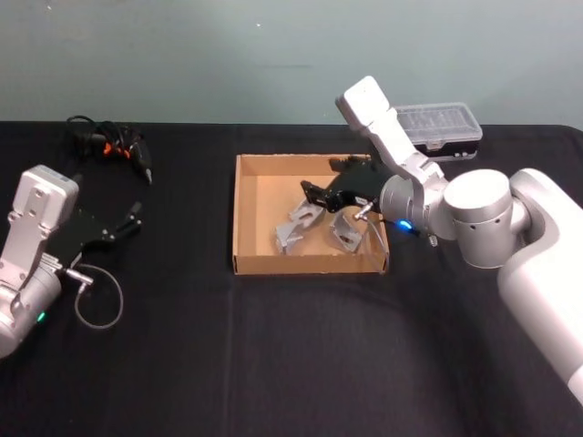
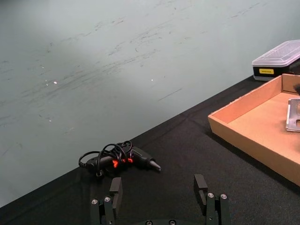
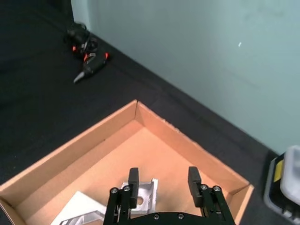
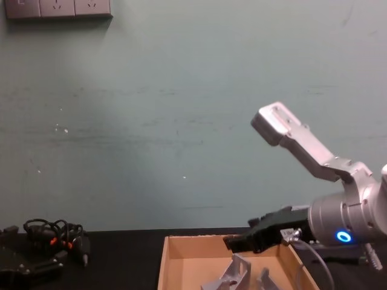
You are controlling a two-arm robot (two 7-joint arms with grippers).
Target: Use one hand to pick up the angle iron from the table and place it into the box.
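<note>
The tan box (image 1: 235, 218) sits mid-table on the black table (image 1: 182, 364). Two grey metal angle irons lie inside it, one toward its left (image 1: 291, 229) and one toward its right (image 1: 346, 233). My right gripper (image 1: 310, 195) hovers above them inside the box's outline. In the right wrist view that gripper (image 3: 163, 176) is open, nothing is between its fingers (image 3: 133, 178), and an angle iron (image 3: 146, 193) lies just beneath. From the chest view it (image 4: 233, 243) hangs over the box (image 4: 163, 266). My left gripper (image 1: 135, 218) rests open at the table's left side.
A black corded tool with orange marks (image 1: 114, 146) lies at the back left. A clear-lidded plastic case (image 1: 442, 127) stands behind the box on the right. A loop of cable (image 1: 98, 296) hangs off the left arm. Bare tabletop spreads in front of the box.
</note>
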